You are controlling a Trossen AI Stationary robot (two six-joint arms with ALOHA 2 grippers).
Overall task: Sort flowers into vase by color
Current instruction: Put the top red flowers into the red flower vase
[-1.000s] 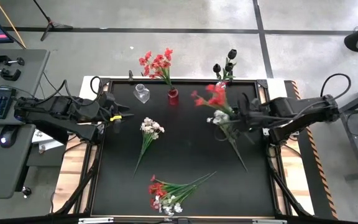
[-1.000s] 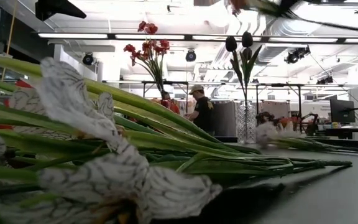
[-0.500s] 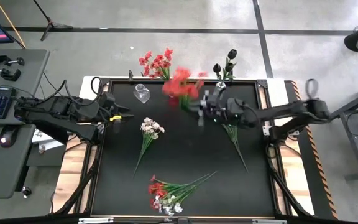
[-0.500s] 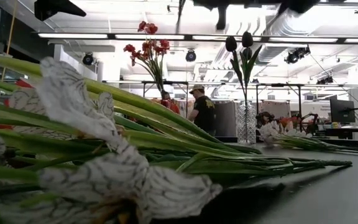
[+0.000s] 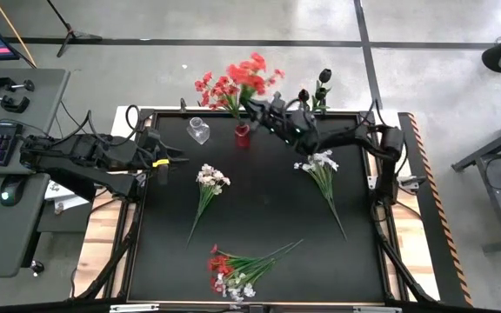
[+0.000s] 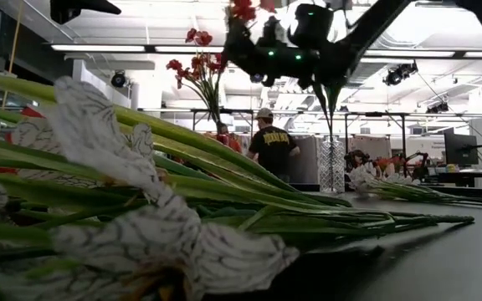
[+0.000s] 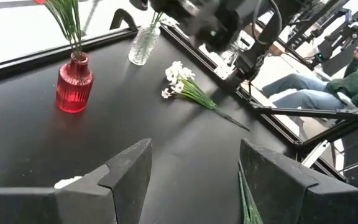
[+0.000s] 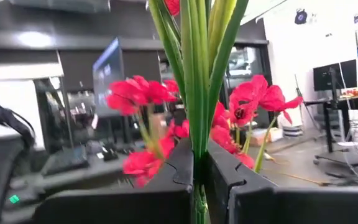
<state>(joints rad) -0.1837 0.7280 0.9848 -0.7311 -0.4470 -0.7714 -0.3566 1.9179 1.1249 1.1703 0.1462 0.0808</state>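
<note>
Sorting partly done: red flowers [image 5: 218, 88] stand in the red vase [image 5: 243, 135] and black flowers [image 5: 318, 87] in a clear vase at the table's [image 5: 259, 209] far edge, while a second clear vase [image 5: 198, 131] stands empty. Left to sort: white sprays [image 5: 209, 184] at table centre and toward the right edge [image 5: 320, 165], and a mixed bunch [image 5: 233, 268] at the near edge. Right gripper [image 5: 263, 111] clamped on a red spray's [image 5: 252, 74] stem above the red vase; left gripper [image 5: 174, 162] parted, empty, at the left edge.
</note>
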